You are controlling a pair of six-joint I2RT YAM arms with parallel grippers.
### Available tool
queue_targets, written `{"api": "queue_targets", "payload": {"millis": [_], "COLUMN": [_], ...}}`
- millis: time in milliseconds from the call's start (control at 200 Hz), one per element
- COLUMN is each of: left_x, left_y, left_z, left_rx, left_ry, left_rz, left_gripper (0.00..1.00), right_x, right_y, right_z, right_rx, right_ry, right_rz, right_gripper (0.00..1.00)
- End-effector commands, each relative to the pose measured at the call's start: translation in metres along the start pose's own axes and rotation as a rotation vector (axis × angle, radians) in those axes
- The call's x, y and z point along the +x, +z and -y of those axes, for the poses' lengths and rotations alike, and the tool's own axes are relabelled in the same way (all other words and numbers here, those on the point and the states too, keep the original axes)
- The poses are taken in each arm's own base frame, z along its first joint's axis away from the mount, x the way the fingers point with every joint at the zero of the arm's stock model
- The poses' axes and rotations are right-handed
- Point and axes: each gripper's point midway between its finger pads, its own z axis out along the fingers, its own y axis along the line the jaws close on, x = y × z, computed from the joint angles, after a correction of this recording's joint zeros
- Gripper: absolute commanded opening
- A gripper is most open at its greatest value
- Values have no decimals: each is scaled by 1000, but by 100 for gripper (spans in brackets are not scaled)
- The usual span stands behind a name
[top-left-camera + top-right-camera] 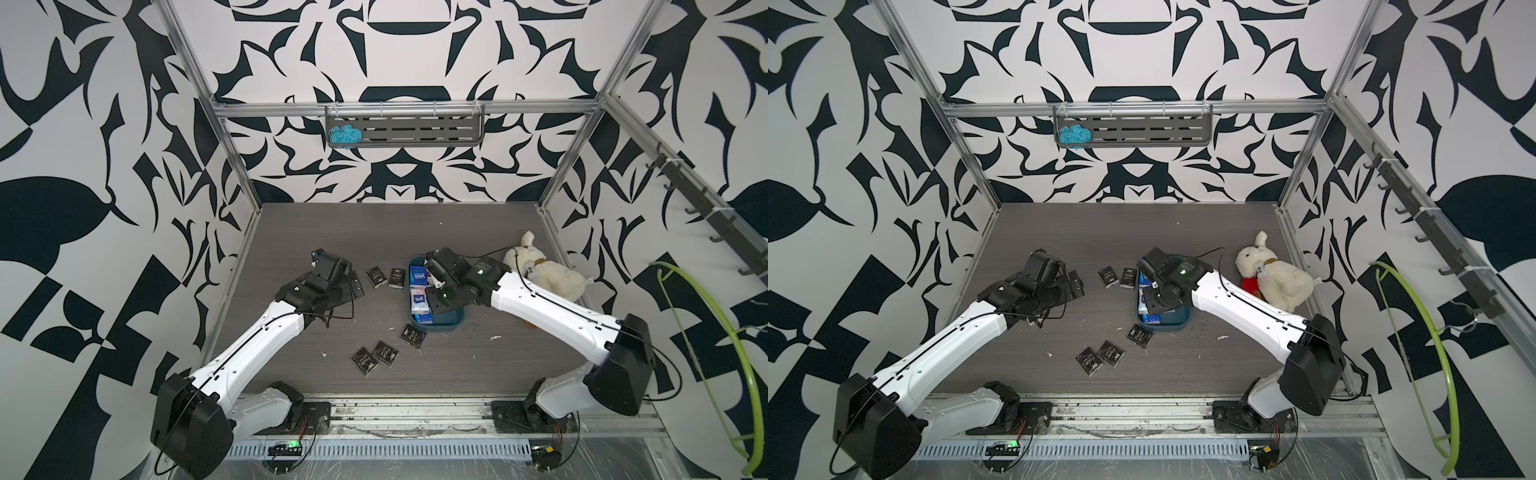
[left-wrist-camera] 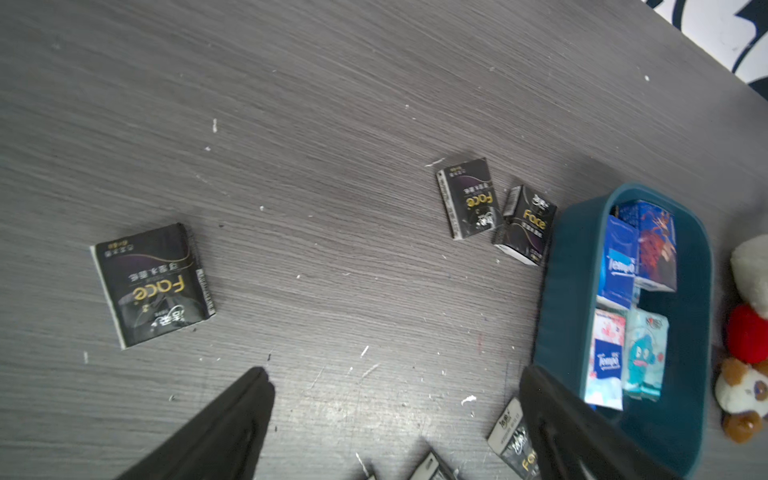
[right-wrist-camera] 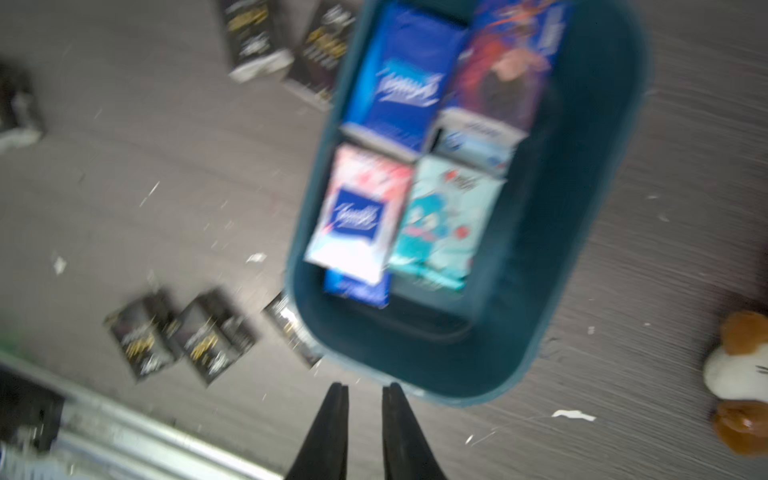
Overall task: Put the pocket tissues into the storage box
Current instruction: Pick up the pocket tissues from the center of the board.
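grey table (image 1: 374, 232) before us, left claw (image 2: 392, 374) wide apart, empty, black tissues (image 2: 151, 284) ahead of it, right claw (image 3: 365, 388) slightly apart, empty, box (image 3: 582, 270) just ahead, coloured tissues (image 3: 405, 83) inside

Top views: high, front, looking down over whole table (image 1: 374, 232). Wrist views: close, downward; both share storage box (image 2: 573, 266).

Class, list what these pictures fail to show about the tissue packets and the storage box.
- In both top views, the black-and-white right arm covers much of the dark teal plastic storage box.
- Right wrist view: blur makes the black flat tissue packets' lettering unreadable.
- Left wrist view: one black packet is cut off by the edge and a black gripper finger.
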Motion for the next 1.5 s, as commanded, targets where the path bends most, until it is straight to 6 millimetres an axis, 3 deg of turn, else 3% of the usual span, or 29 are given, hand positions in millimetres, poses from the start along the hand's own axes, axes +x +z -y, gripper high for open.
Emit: {"api": "queue_targets", "payload": {"millis": [0, 155, 305, 510, 615, 835, 1295, 1495], "left_x": [6, 14, 21, 27, 32, 39, 35, 34], "left_y": [4, 4, 0, -7, -11, -16, -20, -22], "left_z": [-7, -16, -22, -28, -31, -39, -34, -33], "left_rx": [32, 34, 31, 43, 51, 52, 76, 78], "left_ry": [-69, -91, -101, -125, -139, -148, -151, -149], "left_rz": [-33, -56, -62, -52, -54, -50, -38, -33], "left_gripper": [99, 99, 99, 100, 100, 100, 99, 99], "right_x": [27, 51, 61, 56, 50, 44, 43, 45], "right_y": [2, 21, 44, 71, 78, 93, 116, 125], "right_z": [-23, -46, -48, -44, -45, -42, -36, -33], "right_rx": [-5, 17, 37, 114, 138, 189, 261, 284], "right_ry": [-87, -199, -239, -342, -381, -425, -474, -488], "right_rz": [-50, -97, -146, -177, -172, -172, -205, -227], "right_gripper": [23, 27, 31, 46, 60, 60, 62, 56]}}
